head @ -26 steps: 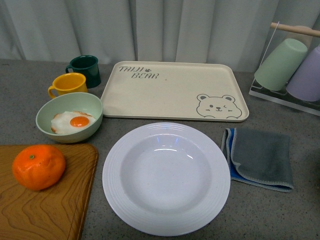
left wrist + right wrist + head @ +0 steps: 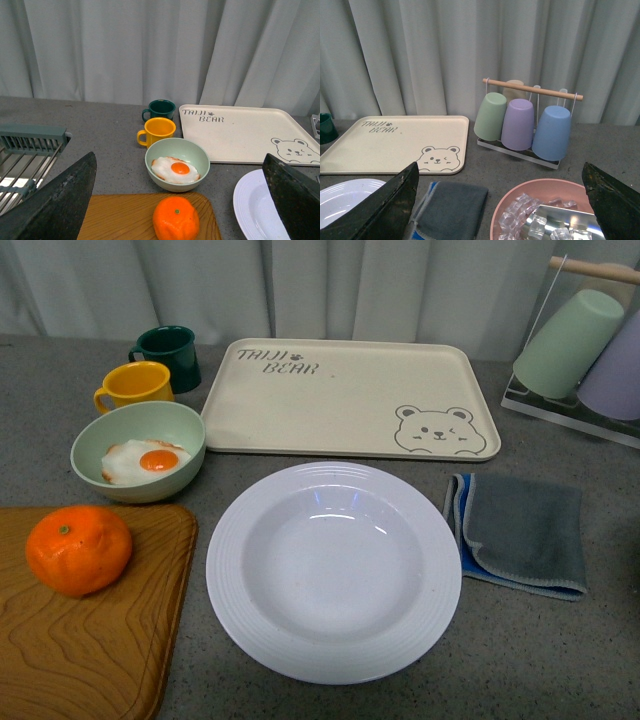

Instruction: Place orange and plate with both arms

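Glossy white plate; dimpled orange; grained wood board; matt cloth.

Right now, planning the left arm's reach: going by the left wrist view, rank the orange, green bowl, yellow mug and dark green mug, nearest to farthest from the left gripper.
Measured from the left gripper:
1. Orange, on the wooden board, straight ahead.
2. Green bowl, just past the board.
3. Yellow mug, behind the bowl.
4. Dark green mug, farthest back.

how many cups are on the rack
4 on the rack: green cup, purple cup and blue cup in a row, beige cup mostly hidden behind them. More could hide behind.
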Controlling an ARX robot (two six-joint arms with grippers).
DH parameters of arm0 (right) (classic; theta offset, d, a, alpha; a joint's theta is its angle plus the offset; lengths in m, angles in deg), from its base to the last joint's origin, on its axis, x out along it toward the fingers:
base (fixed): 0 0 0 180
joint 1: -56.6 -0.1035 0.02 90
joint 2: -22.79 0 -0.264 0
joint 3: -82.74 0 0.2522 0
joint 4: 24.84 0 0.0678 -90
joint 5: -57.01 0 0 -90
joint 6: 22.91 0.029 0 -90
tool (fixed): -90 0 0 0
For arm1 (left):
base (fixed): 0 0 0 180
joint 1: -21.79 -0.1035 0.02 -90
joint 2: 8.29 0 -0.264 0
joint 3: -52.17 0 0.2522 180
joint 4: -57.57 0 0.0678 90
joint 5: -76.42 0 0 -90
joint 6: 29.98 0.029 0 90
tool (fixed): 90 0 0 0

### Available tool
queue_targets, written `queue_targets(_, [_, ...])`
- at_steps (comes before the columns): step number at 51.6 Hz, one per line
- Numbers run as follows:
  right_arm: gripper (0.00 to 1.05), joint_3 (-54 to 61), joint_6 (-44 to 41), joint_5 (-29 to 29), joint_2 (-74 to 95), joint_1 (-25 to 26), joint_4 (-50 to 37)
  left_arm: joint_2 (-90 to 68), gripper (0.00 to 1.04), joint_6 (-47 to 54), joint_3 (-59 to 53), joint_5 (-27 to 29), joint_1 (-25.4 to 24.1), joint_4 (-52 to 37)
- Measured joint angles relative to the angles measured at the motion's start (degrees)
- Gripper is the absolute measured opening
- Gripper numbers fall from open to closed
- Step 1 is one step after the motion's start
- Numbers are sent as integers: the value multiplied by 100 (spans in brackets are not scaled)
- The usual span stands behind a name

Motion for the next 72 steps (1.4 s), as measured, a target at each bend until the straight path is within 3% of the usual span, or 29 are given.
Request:
queue_targets(41, [95, 0, 0, 0, 0, 0, 0, -2, 98, 2, 0, 4, 0, 0])
queue_targets(44, [95, 0, 0, 0, -2, 0, 0, -833, 98, -339, 160, 592, 122, -522])
queue_targets(48, [95, 0, 0, 0, -4, 0, 0, -2732, 98, -822, 778, 866, 96, -1427])
queue_targets(57, [95, 0, 0, -2, -4, 0, 7, -6094, 98, -1182, 1513, 629, -17, -2542])
queue_targets(72, [95, 0, 0, -4, -4, 0, 7, -8369, 98, -1276, 2398, -199, -192, -2352])
